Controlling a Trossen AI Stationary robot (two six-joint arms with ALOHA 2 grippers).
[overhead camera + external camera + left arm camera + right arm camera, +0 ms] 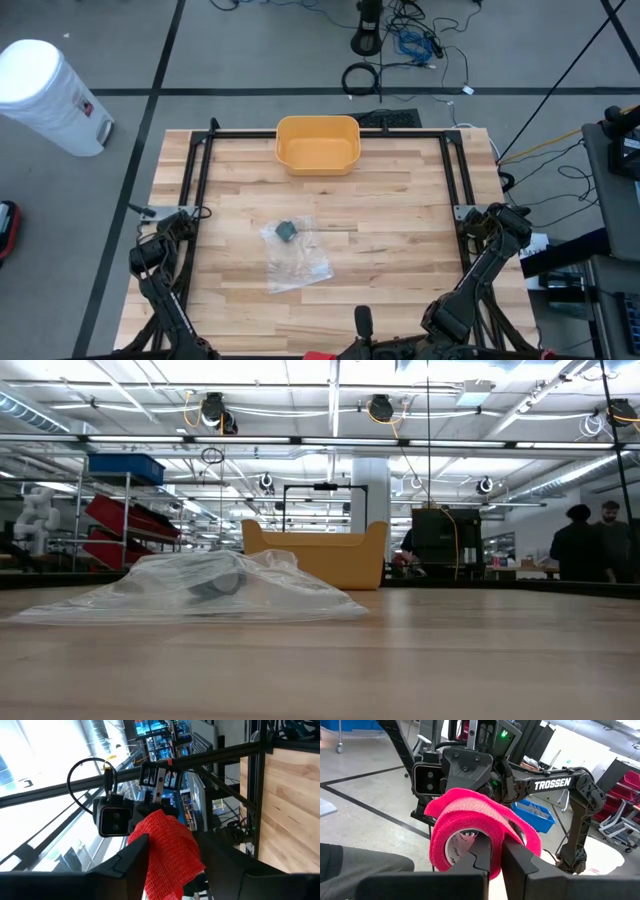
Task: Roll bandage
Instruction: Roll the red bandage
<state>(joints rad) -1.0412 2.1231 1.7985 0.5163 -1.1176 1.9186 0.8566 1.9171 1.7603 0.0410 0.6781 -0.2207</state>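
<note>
The red bandage (pixel 465 815) is a loosely wound roll held in the air off the table's near edge, between my two grippers, which face each other. Only a red speck of the bandage (pixel 318 355) shows in the high view. My right gripper (pixel 497 851) is shut at the roll's open end. My left gripper (pixel 172 865) comes from the opposite side, with the bandage (pixel 167 840) filling the gap between its fingers. The low view shows neither gripper. My left gripper has the bandage's bunched red wraps (pixel 150 855) between its two fingers, one finger on each side, coming in level. The bandage is lifted clear of the table. My right gripper's shut fingers (pixel 482 852) meet the roll at its open end, beside the white-lined hollow (pixel 460 842). Red wraps (pixel 520 832) arch over the fingertips. I cannot tell whether it pinches a layer or sits in the hollow. The roll is clear of the table.
A clear plastic bag (pixel 295 255) with a small dark thing in it lies flat on the middle of the wooden table. A yellow bin (pixel 318 143) stands at the far edge. A black frame (pixel 200 170) runs along the table's left, right and far sides.
</note>
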